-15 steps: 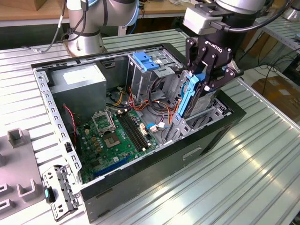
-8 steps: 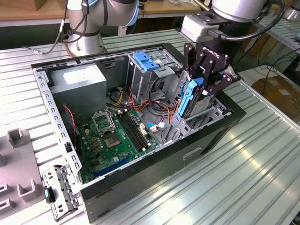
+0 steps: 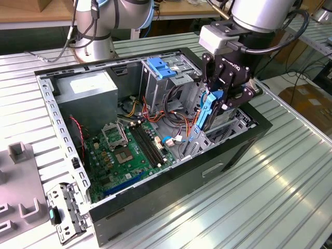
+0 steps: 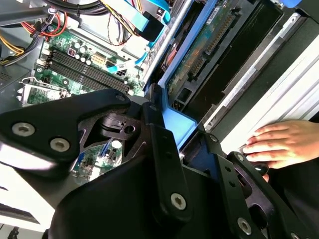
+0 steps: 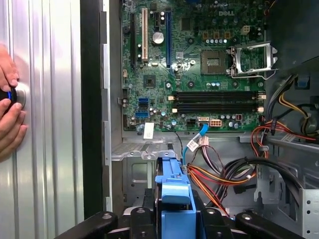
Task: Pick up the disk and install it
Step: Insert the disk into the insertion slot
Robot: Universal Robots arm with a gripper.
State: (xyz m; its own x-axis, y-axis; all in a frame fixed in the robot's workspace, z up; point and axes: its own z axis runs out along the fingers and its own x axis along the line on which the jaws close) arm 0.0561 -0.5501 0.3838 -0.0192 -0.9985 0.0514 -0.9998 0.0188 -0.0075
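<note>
Clamping the disk [image 3: 202, 122], the tool [image 3: 222, 101] hangs over the open computer case [image 3: 171, 192] toward the exterior view's right, on a ribbed metal table [image 3: 290, 176]. Second wrist view: a hand [image 4: 281, 142] beside the case. First wrist view: motherboard [image 5: 199, 69] beyond the disk.

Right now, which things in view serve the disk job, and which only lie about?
For the job: the disk, held in the pincer; the open computer case.
Lying about: grey plastic blocks; a loose metal bracket; both on the table beside the case.
</note>
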